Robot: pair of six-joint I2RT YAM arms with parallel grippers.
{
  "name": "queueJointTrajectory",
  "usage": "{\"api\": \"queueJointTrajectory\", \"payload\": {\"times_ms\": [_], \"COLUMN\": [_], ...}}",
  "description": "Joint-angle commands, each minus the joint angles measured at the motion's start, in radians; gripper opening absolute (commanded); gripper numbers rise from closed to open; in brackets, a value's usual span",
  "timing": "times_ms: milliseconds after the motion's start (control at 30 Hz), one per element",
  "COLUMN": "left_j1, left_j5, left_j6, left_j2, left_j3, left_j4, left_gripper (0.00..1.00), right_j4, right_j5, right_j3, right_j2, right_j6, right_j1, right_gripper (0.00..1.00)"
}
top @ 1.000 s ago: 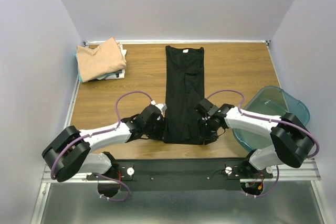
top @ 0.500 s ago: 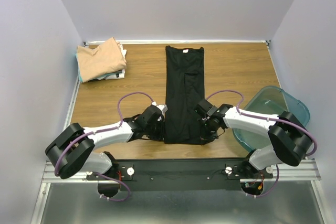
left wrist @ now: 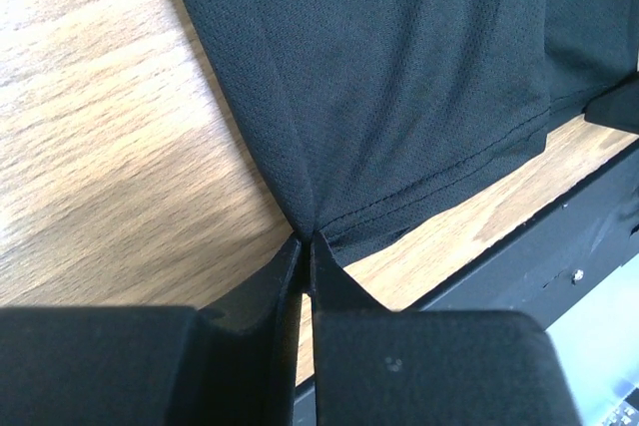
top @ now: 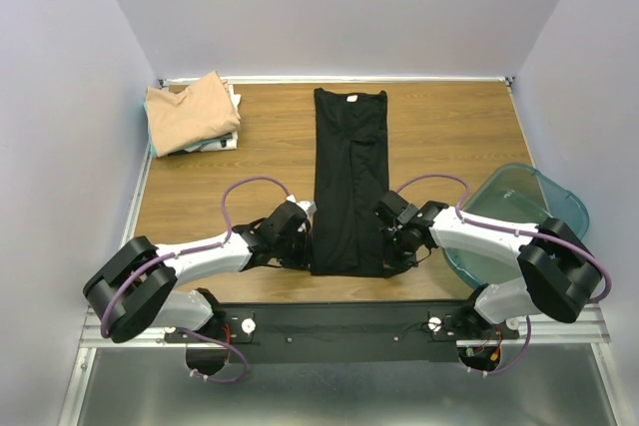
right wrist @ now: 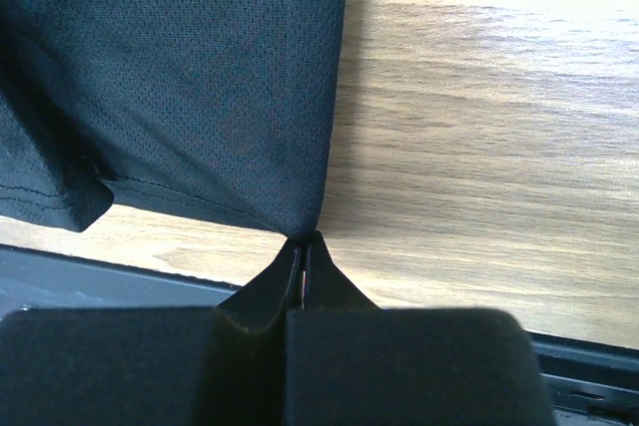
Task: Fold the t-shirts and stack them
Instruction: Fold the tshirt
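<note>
A black t-shirt (top: 349, 172) lies as a long narrow strip down the middle of the wooden table, its small white tag at the far end. My left gripper (top: 308, 244) is shut on its near left hem corner, seen pinched in the left wrist view (left wrist: 308, 236). My right gripper (top: 387, 246) is shut on the near right hem corner, seen pinched in the right wrist view (right wrist: 304, 236). The black mesh cloth (left wrist: 399, 77) (right wrist: 180, 77) fans out from both pinches. A folded tan t-shirt (top: 192, 110) tops a pile of pale shirts at the far left.
A clear teal plastic bin (top: 519, 216) stands at the table's right edge by the right arm. The black base rail (top: 339, 321) runs along the near edge. Grey walls close the table in on three sides.
Both grippers have shifted slightly, the left one inward and the right one outward, with the hem corners held. The shirt's lower part has widened slightly and pulled straighter.
</note>
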Motion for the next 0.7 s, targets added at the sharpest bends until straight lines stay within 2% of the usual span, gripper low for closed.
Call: {"api": "queueJointTrajectory", "payload": {"times_ms": [0, 33, 67, 200, 667], "left_j1": [0.001, 0.001, 0.001, 0.001, 0.015], "left_j5": [-0.021, -0.022, -0.022, -0.018, -0.116], "left_j6": [-0.003, -0.006, -0.006, 0.005, 0.028], "left_j2": [-0.020, -0.023, -0.029, -0.060, -0.148], "left_j3": [-0.021, -0.021, -0.018, 0.000, 0.160], "left_j4": [-0.066, -0.068, -0.073, -0.080, -0.266], "left_gripper": [0.13, 0.13, 0.07, 0.00, 0.00], "right_j4": [-0.014, -0.017, -0.020, -0.042, -0.192], "right_j5": [0.008, 0.007, 0.007, 0.016, 0.079], "right_j3": [-0.014, -0.014, -0.011, 0.010, 0.216], "right_j2": [-0.018, -0.018, -0.018, -0.032, -0.072], "right_j6": [0.024, 0.026, 0.026, 0.024, 0.066], "right_j1": [0.009, 0.007, 0.007, 0.009, 0.007], "right_gripper": [0.00, 0.00, 0.00, 0.00, 0.00]}}
